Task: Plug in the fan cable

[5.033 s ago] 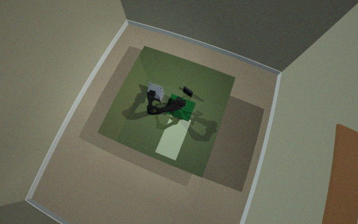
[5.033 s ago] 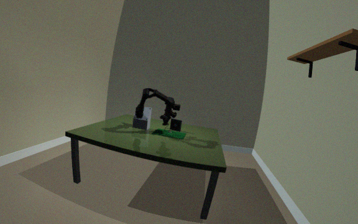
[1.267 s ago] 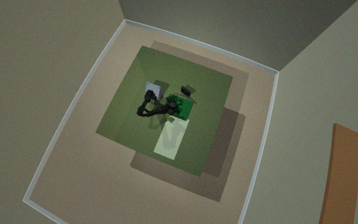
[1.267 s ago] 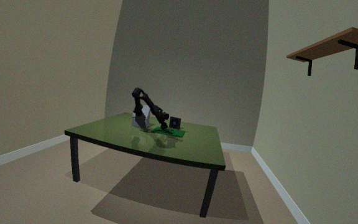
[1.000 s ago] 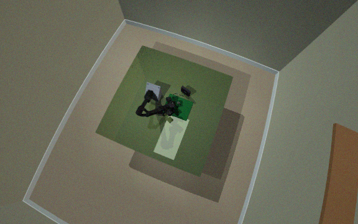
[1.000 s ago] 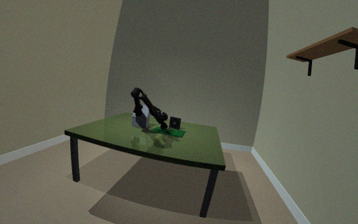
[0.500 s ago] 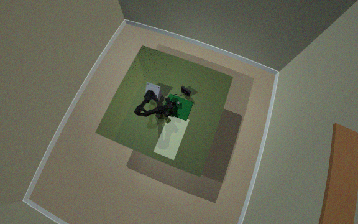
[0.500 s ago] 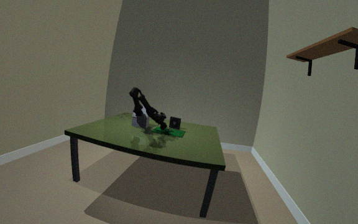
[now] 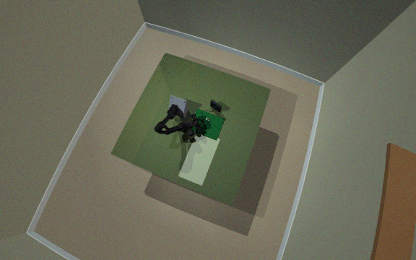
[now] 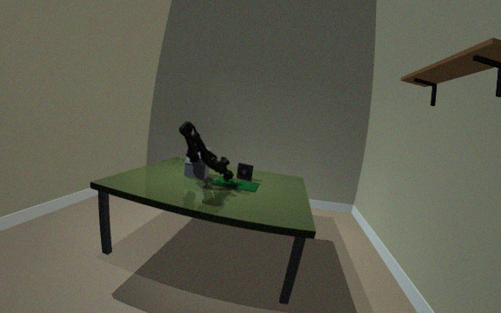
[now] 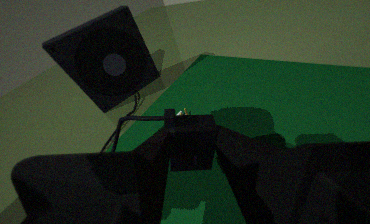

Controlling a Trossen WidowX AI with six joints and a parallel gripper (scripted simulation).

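The pincer point(image 9: 201, 127) point(image 10: 228, 176) point(image 11: 191, 131) is clamped on the plug point(image 11: 192, 123). In the wrist view, the header point(image 9: 207, 119) point(image 11: 180, 113) shows just past the plug's far edge; align before pressing.

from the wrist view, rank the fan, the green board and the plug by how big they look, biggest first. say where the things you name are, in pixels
1. green board point(image 9: 215, 126) point(image 10: 248, 186) point(image 11: 306, 95)
2. fan point(image 9: 215, 105) point(image 10: 244, 172) point(image 11: 114, 65)
3. plug point(image 11: 192, 150), held in the gripper point(image 9: 202, 126) point(image 10: 229, 177) point(image 11: 191, 131)
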